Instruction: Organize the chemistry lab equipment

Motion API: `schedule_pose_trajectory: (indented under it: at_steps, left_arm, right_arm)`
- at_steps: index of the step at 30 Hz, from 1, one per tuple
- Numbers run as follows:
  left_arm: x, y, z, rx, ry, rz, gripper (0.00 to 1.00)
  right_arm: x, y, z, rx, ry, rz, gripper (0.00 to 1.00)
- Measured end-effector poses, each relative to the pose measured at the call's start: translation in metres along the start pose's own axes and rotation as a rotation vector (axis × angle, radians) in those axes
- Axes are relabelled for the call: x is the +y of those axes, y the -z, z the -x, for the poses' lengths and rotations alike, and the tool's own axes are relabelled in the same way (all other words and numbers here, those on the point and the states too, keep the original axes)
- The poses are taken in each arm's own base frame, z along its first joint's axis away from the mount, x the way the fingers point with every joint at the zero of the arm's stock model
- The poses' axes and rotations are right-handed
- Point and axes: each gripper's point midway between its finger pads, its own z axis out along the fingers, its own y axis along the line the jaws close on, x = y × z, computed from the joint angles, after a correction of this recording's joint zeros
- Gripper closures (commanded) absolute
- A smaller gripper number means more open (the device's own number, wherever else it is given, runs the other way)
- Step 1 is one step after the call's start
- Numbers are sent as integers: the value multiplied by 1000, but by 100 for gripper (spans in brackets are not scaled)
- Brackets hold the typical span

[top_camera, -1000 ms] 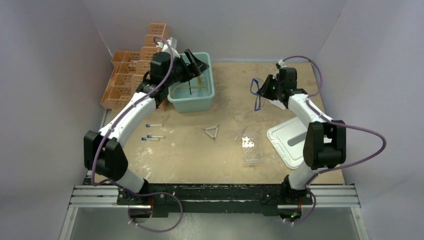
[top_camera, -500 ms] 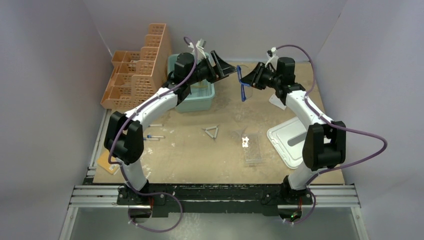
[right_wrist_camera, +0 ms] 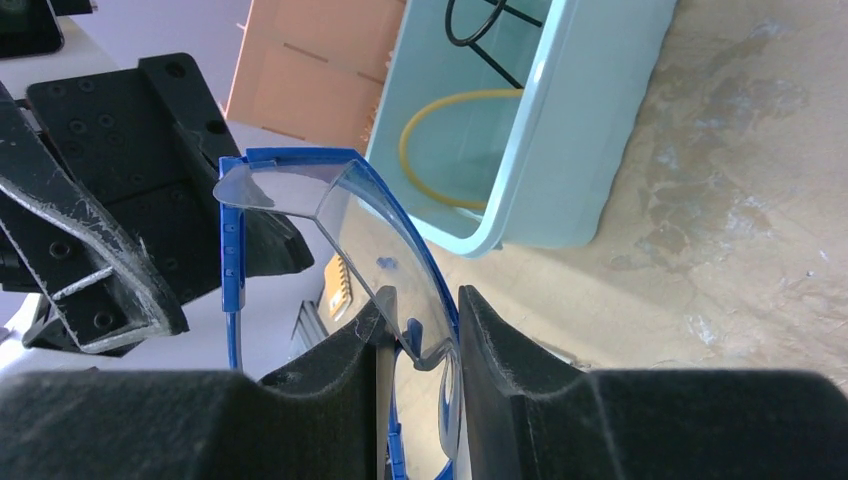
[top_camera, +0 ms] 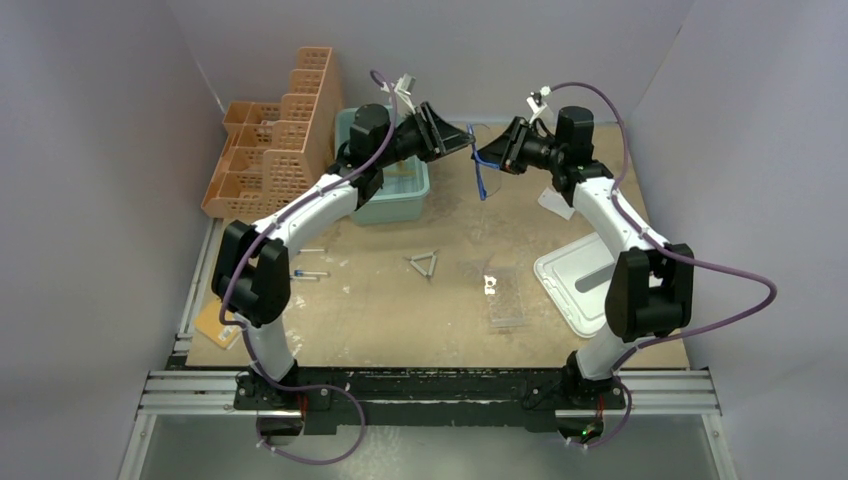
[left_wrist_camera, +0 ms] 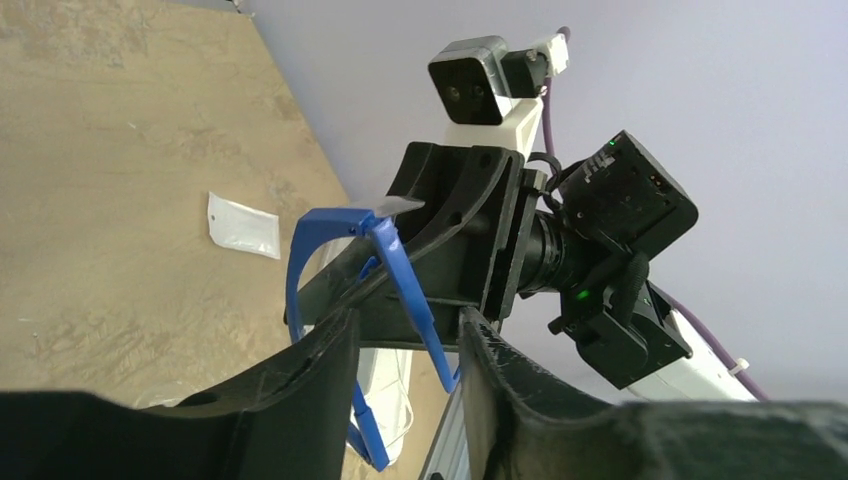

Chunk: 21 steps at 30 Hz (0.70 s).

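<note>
As right claw [right_wrist_camera: 418, 312] pinches, blue-framed goggles [right_wrist_camera: 232, 240], clear curved lens [right_wrist_camera: 360, 225]

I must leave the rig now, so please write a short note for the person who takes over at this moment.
Right gripper: shut on the lens of the blue-framed goggles, held in the air.
Left gripper: jaws open around one temple of the goggles, not yet clamped; looks like a handover.
Done: black wire ring and amber hose lie in the teal tub.
Left: goggles, blue-capped tubes, wire triangle, clear tube rack; the last three lie on the table.
</note>
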Motion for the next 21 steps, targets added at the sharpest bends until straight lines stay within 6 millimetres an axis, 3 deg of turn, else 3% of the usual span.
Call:
schedule_pose_trajectory:
  at_steps: [9, 11, 12, 21]
  left_arm:
    - [-9, -8, -5, 13, 41, -63, 80]
    - [-6, -9, -8, 21, 58, -60, 88]
    - [-5, -10, -8, 22, 61, -58, 98]
    - [-8, -6, -9, 31, -12, -72, 100]
  right_arm:
    - [10, 1, -7, 34, 4, 40, 69]
    - [13, 0, -9, 40, 10, 51, 68]
    - [16, 0, -10, 45, 15, 58, 67]
    - [28, 6, -5, 15, 58, 68, 51]
